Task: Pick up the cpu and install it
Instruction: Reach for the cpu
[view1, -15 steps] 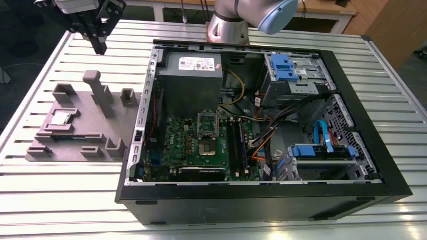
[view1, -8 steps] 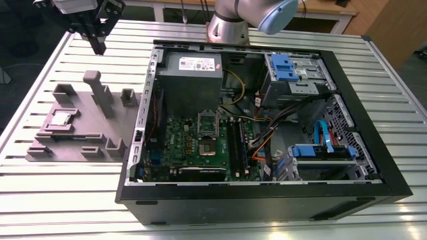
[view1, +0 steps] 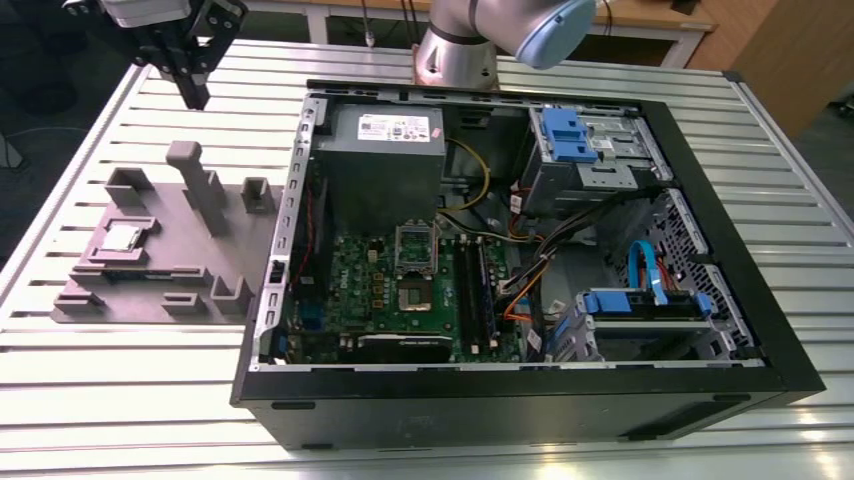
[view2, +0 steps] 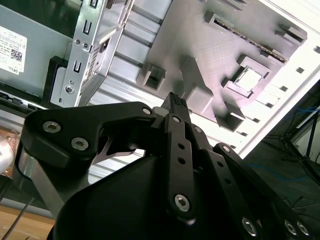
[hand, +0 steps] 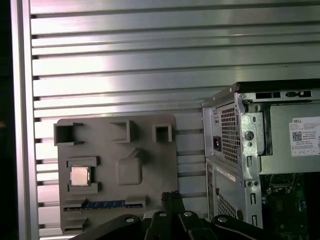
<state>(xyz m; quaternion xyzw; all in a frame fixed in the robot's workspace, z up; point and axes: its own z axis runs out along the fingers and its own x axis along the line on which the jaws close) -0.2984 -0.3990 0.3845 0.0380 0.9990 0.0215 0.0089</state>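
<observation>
Tool (view1: 196, 98) clenched & empty, cpu (view1: 123, 237) in holder below

Tool hangs above the slatted counter (view1: 134, 400), fingers pressed together w/ nothing between them. In both wrist views the tips read as one dark point (view2: 176, 101) (hand: 170, 196).

Cpu sits flat, silver top up, in a square pocket of the grey holder (view1: 174, 250). It's well below the tool and apart from it, no contact. In the exterior view it's offset from the tool toward that view's left and nearer the camera. First wrist view shows the cpu (hand: 79, 175) w/ a blue RAM stick (hand: 102, 204) in a slot just beside its pocket.

Open case (view1: 534, 400) lies on the counter on the tool's other side from the cpu, touching or just beside the holder's edge. Green board (view1: 360, 290) inside it, socket (view1: 416, 270) near the board's middle, well apart from the tool.
</observation>
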